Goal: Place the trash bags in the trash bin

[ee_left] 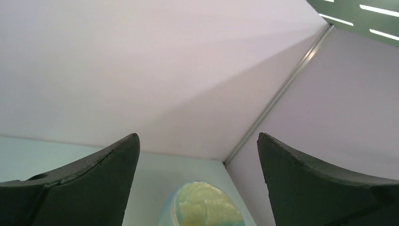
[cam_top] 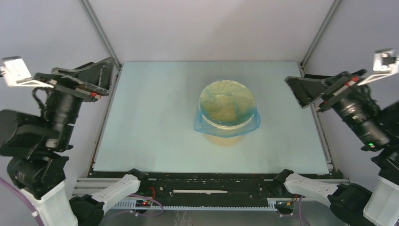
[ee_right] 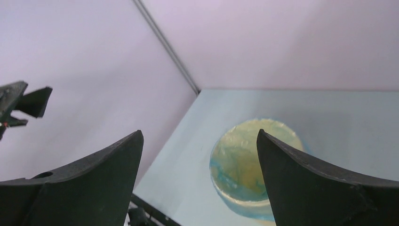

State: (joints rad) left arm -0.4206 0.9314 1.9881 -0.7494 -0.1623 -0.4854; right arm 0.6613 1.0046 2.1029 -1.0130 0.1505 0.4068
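The left gripper (ee_left: 197,136) is hanging with its two dark fingers (ee_left: 89,183) spread wide apart and nothing is sitting between them. Through the gap, beyond the fingertips and low down, the mouth of the trash bin (cam_top: 226,140) is showing, about midway between the two fingers and well apart from both. The right gripper (ee_right: 200,134) is likewise holding its fingers (ee_right: 320,183) wide apart and is gripping nothing. Past its fingertips the bin is lying in the gap, nearer the finger at the right of that wrist view, which is covering part of the rim. In the top view the bin is standing upright on the pale table (cam_top: 150,122), roughly halfway between the two sets of fingers and far from each, with both grippers hovering out over the table's side edges and pointing inward toward it. The trash bag (cam_top: 203,123) is sitting in the bin as a liner. Its light-blue film is lying crinkled against the inside, letting the tan colour through, and its upper edge is folding outward over the rim and hanging down the outside as a short blue skirt. Below that skirt a band of the bin's bare tan wall is showing. Neither gripper's fingers are touching bag or bin.
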